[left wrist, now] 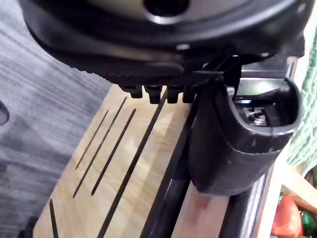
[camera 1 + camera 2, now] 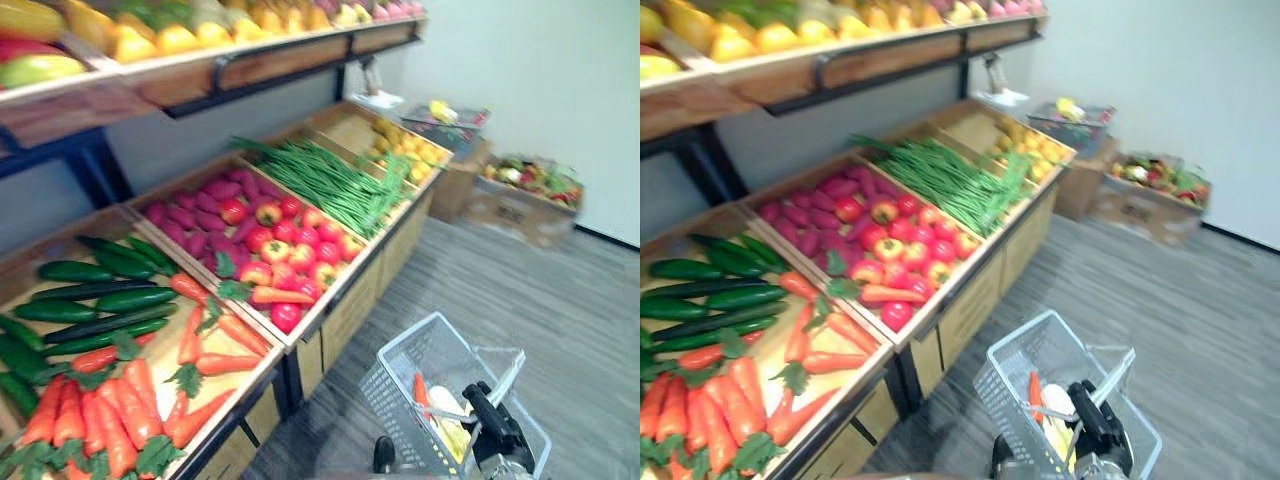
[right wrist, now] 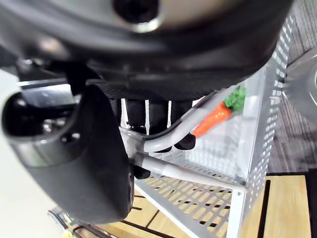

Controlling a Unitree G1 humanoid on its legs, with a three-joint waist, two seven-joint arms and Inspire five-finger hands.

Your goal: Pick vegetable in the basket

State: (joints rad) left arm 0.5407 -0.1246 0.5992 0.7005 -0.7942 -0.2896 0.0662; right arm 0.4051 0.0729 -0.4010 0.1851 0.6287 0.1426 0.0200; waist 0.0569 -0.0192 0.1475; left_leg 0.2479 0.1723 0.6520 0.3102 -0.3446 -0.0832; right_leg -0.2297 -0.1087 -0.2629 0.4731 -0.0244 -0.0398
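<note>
My right hand [image 2: 494, 424] hangs low on the right, its fingers [image 3: 157, 120] curled round the two grey handles [image 3: 183, 173] of a pale wire basket [image 2: 405, 340]. In the basket lie a small carrot [image 3: 213, 116] and some pale and yellow items [image 2: 452, 428]. To the left, the wooden stand holds carrots [image 2: 120, 400], dark cucumbers [image 2: 90, 300], red tomatoes [image 2: 285, 245], purple roots [image 2: 200, 215] and green beans [image 2: 330, 180]. My left hand [image 1: 237, 144] hangs beside a slatted wooden panel [image 1: 124, 163], relaxed and holding nothing.
An upper shelf [image 2: 250, 60] carries yellow and green fruit. Further along the stand is a crate of yellow produce [image 2: 405, 145]. Cardboard boxes of mixed produce [image 2: 525, 195] stand on the grey floor by the far wall. Grey floor [image 2: 540, 300] runs along the right of the stand.
</note>
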